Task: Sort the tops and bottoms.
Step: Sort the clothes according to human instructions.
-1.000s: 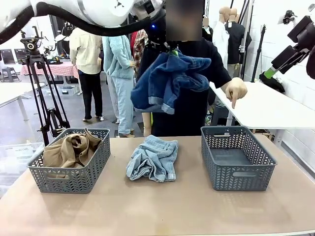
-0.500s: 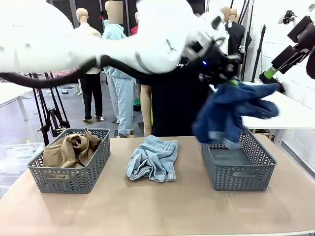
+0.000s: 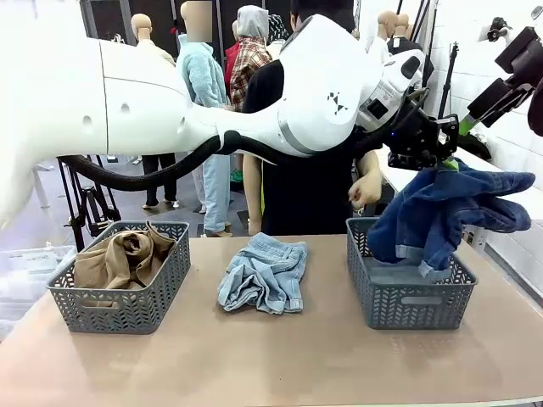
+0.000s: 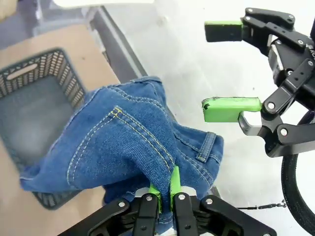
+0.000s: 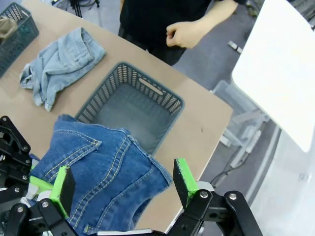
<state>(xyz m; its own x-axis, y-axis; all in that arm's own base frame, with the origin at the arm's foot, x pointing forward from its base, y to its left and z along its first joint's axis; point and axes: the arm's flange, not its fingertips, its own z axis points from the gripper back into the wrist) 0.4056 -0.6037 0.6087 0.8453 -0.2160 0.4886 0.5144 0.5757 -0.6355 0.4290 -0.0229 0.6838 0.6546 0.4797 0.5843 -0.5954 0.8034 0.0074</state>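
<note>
I have the darker blue denim garment (image 3: 448, 214) hanging from the left gripper (image 4: 165, 192), whose two green pads are pinched tight on a fold of the cloth; from that pinch the bunched denim drops away below the fingers, its longer spread running sideways rather than down, with one cuffed hem at the low end just over the rim of the right-hand grey basket (image 3: 405, 297) and the other end trailing out past that basket's far side. In the left wrist view the garment's yellow-stitched seams fan away from the pads toward the basket underneath. The right gripper (image 5: 120, 184) sits just beside the load, jaws wide apart and holding nothing, the denim lying between and beyond its green fingers in its own wrist view. I count two denim pieces: the one I carry and a pale washed one (image 3: 264, 272) crumpled on the table, well off to the left of the left gripper. Two grey lattice baskets; the left one (image 3: 119, 292) holds a tan khaki shirt (image 3: 124, 257). One person (image 3: 307, 182) stands behind the table, a hand (image 3: 366, 191) near the right basket's back rim.
</note>
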